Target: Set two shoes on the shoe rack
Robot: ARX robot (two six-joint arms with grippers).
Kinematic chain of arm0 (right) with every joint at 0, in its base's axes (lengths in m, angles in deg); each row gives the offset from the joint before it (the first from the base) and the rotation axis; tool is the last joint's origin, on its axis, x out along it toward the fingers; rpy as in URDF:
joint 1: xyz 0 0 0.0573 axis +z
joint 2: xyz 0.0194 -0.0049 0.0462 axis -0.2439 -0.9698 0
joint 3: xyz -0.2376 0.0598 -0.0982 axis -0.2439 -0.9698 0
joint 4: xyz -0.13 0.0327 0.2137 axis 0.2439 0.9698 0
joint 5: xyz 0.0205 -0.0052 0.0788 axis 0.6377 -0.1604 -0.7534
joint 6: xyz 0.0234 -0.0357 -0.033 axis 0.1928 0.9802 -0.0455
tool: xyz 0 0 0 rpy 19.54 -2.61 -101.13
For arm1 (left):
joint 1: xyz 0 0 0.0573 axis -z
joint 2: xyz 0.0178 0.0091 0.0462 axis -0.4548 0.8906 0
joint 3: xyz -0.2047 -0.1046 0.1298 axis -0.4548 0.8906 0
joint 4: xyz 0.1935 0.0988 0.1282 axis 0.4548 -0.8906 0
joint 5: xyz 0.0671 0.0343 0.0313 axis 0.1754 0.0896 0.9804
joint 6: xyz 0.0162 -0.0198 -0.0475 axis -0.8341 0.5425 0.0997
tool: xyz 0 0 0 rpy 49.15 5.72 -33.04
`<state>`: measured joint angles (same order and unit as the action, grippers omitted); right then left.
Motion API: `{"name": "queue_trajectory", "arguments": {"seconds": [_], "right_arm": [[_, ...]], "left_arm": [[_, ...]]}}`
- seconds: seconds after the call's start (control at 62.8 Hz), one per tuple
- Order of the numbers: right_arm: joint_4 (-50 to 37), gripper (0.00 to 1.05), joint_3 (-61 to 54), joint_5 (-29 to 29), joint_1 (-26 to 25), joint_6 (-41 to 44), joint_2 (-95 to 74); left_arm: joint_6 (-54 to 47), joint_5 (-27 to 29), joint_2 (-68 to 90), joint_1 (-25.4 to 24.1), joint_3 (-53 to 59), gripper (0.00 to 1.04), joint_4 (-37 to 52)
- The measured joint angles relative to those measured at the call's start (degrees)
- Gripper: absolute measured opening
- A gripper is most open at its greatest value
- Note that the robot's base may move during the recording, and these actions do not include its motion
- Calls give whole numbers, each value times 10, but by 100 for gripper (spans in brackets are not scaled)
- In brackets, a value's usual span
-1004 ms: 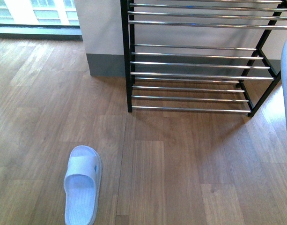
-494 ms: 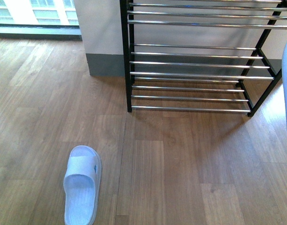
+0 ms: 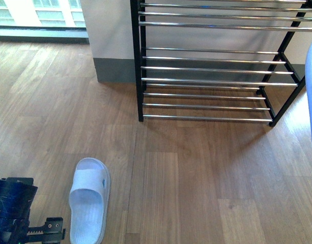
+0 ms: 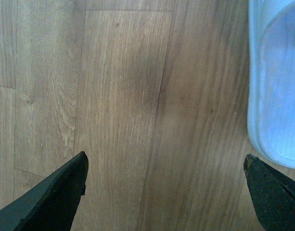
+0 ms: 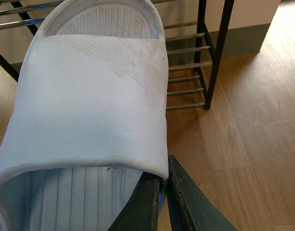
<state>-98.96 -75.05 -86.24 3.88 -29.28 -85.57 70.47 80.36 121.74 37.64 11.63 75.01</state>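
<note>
Front view: left arm [image 3: 13, 208] has newly entered at the lower left of the frame, just beside the floor slipper [image 3: 88, 201], well apart from the shoe rack [image 3: 211, 80] at upper right. Left gripper [image 4: 164, 197] stands wide, empty. Right gripper [image 5: 164, 202] clamps the other slipper [image 5: 89, 96]. Judgement: pickup imminent; 0 of 2 racked.

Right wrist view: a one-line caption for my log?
Right gripper clamps a pale blue slide slipper, with the black-framed, chrome-barred shoe rack beyond.

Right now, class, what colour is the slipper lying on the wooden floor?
Pale bluish white. The slipper shows best in the front view.
</note>
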Motion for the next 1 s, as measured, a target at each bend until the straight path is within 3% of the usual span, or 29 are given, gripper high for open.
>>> {"name": "queue_trajectory", "arguments": {"seconds": [0.287, 0.59, 0.829, 1.004], "right_arm": [[0, 1, 0, 0, 0, 0, 0], [0, 1, 0, 0, 0, 0, 0], [0, 1, 0, 0, 0, 0, 0], [0, 1, 0, 0, 0, 0, 0]], "left_arm": [[24, -6, 54, 15, -5, 95, 43], [49, -6, 25, 15, 66, 95, 101], [32, 1, 19, 2, 79, 95, 124], [-4, -4, 28, 23, 56, 95, 120]]}}
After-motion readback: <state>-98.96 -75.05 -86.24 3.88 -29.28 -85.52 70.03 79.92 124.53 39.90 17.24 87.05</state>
